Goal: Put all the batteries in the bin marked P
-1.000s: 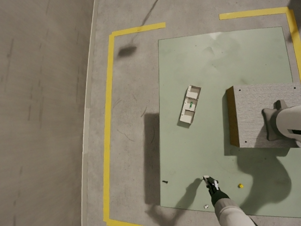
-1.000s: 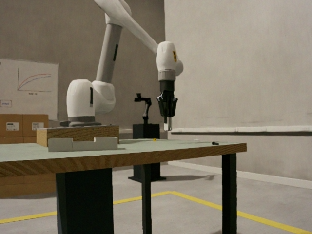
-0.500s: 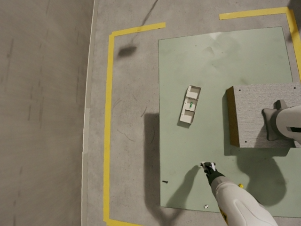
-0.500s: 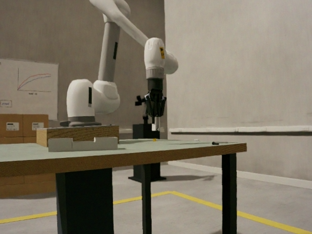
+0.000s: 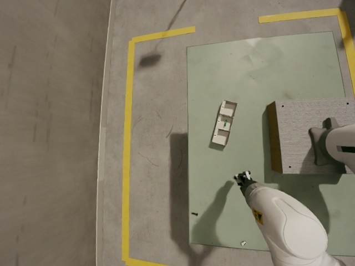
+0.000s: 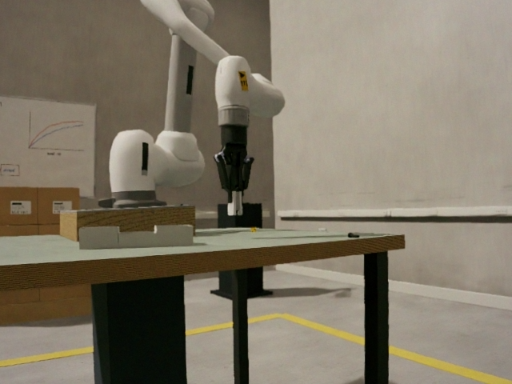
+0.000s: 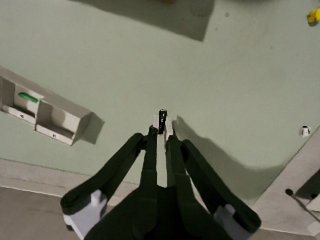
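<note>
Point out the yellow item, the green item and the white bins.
Yellow item (image 6: 253,229) (image 7: 313,16): exterior, wrist; visible body.
Green item (image 5: 225,123) (image 7: 28,97): top, wrist; middle.
Bins (image 5: 223,125) (image 6: 154,241): top, exterior; wall.
</note>
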### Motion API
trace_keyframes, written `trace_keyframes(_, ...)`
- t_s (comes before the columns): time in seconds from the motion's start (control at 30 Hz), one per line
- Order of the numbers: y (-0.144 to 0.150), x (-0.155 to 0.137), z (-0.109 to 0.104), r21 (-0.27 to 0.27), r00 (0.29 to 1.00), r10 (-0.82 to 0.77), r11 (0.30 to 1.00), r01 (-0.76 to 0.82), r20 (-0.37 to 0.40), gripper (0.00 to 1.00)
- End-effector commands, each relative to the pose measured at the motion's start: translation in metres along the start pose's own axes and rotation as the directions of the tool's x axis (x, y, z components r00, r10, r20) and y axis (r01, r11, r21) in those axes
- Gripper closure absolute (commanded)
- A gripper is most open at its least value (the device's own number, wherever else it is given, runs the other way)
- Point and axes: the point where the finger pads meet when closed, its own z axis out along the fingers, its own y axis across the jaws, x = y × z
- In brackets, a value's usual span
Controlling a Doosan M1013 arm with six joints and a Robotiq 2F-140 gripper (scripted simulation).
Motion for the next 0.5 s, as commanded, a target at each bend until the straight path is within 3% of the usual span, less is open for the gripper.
trace_keyframes(0.0, -0.015, -0.002, -0.001, -0.002, 1.0, -0.001, 1.0, 0.001, 0.0, 0.85)
trace_keyframes(0.47, -0.099, -0.006, 0.0, -0.002, 1.0, -0.001, 1.0, 0.001, 0.001, 0.85)
